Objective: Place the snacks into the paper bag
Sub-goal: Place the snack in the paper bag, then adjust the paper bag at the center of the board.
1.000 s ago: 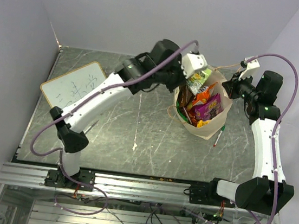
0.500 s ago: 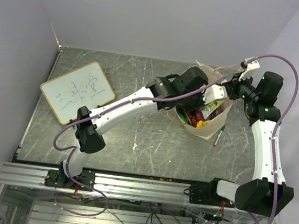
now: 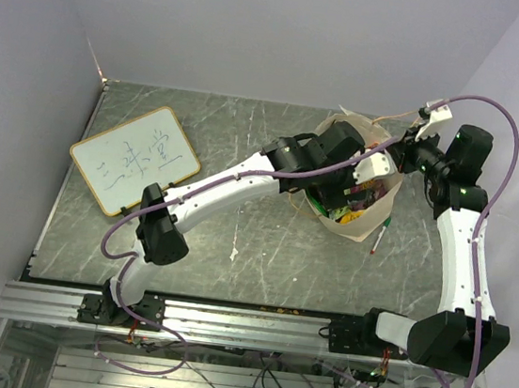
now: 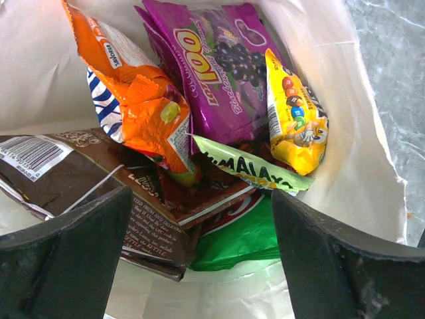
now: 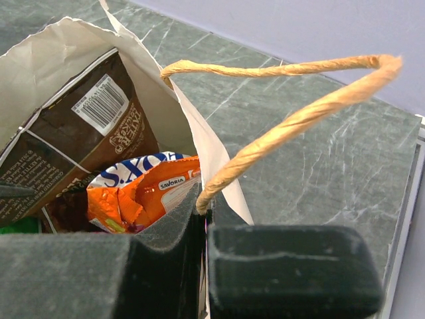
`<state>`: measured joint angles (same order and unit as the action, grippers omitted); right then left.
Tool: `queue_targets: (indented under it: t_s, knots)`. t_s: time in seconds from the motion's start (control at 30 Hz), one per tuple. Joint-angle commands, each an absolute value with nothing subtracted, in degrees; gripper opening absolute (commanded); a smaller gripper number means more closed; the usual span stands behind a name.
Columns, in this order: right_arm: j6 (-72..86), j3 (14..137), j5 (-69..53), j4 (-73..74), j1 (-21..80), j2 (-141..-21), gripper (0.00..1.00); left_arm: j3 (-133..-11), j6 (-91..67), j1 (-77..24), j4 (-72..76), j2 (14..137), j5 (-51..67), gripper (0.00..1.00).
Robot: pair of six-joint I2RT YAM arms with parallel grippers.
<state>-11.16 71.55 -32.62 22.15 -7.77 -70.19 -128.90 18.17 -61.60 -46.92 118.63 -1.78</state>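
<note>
Filling paper bag [image 4: 362,133]: left fingers [image 4: 60,256] spread empty, right fingers [image 5: 279,266] clamped on rim.
Bag may be tipped if snagged.

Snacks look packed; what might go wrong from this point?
The open left gripper sits inside the tall tan paper bag; lifting out, it might snag the wall or drag up the orange crumpled packet. The right gripper pinches the bag's rim beside the twisted paper handle; a pull might tear or tip it.
</note>
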Motion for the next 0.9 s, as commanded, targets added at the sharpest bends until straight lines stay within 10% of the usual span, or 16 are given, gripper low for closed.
queue_targets:
  t_s: [0.0,0.87]
  knots:
    - [-10.72,70.58,-33.84,20.86,-8.26,-68.73,0.00,-130.98,17.51,-62.14,-46.96,116.48,-2.90,0.97]
    - [-10.90,71.05,-33.78,20.99,-8.35,-70.89,0.00,-109.42,8.92,-57.08,-37.27,99.76,-14.66,0.99]
